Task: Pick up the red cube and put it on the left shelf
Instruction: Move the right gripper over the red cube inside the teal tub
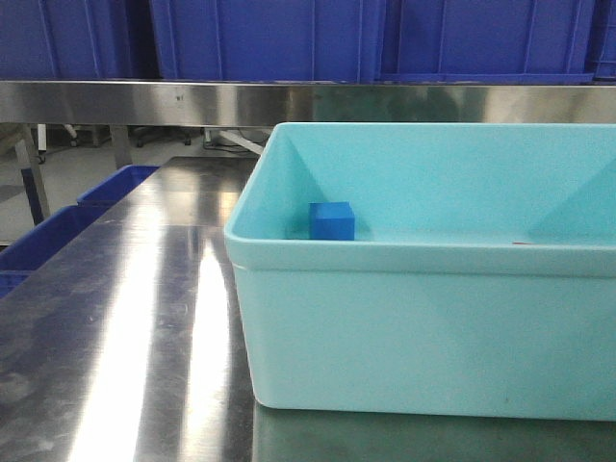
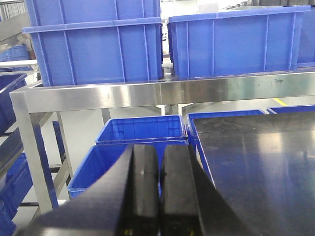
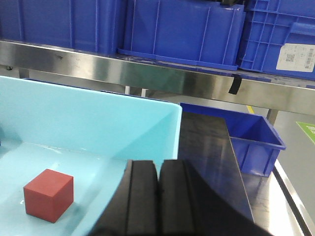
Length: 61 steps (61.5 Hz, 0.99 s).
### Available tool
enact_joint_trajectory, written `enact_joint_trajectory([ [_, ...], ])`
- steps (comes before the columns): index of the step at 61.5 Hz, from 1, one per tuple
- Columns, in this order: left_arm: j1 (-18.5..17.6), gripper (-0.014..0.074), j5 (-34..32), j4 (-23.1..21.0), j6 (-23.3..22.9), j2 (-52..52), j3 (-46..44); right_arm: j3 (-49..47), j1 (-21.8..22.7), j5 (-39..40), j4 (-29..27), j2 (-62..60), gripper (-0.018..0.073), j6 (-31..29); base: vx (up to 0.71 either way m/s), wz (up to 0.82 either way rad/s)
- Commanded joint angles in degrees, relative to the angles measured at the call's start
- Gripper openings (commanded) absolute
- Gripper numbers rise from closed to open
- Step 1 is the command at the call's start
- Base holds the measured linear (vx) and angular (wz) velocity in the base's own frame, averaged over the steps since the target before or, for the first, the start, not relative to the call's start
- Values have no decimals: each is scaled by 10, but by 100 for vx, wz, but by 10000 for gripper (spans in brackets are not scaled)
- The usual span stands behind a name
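Note:
The red cube [image 3: 49, 195] lies on the floor of the light turquoise tub [image 3: 147, 123], seen in the right wrist view at lower left. My right gripper [image 3: 158, 169] hangs over the tub's right part, shut with nothing between its black fingers, the cube well to its left. My left gripper [image 2: 160, 155] is shut and empty, held off the table's left edge above blue bins. The steel shelf [image 2: 162, 93] runs across behind it, carrying blue crates. The front view shows the tub [image 1: 423, 260] and a thin sliver of the red cube but neither gripper.
A blue cube [image 1: 332, 221] sits inside the tub near its left wall. Blue crates [image 1: 269, 38] stand on the steel shelf [image 1: 192, 101] behind the table. Blue bins [image 2: 133, 142] sit on the floor left of the steel table [image 1: 125, 327]; another bin [image 3: 256, 142] is at right.

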<state>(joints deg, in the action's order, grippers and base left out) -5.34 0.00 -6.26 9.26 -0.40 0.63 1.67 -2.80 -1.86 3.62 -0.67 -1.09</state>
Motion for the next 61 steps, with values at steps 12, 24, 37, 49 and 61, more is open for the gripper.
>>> enact_joint_trajectory([
  [12, 1, 106, -48, -5, -1, 3, 13, -14, 4, 54, -1, -10, 52, -4, 0, 0],
  [24, 1, 106, -48, -5, -1, 3, 13, -14, 4, 54, -1, -10, 52, -4, 0, 0],
  [37, 1, 106, -48, -5, -1, 3, 13, -14, 4, 55, -1, -10, 52, -4, 0, 0],
  [49, 1, 106, -48, -5, -1, 3, 13, -14, 4, 55, -1, -10, 52, -4, -1, 9],
  [61, 1, 106, -48, -5, -1, 3, 13, -14, 4, 55, -1, -10, 52, -4, 0, 0],
])
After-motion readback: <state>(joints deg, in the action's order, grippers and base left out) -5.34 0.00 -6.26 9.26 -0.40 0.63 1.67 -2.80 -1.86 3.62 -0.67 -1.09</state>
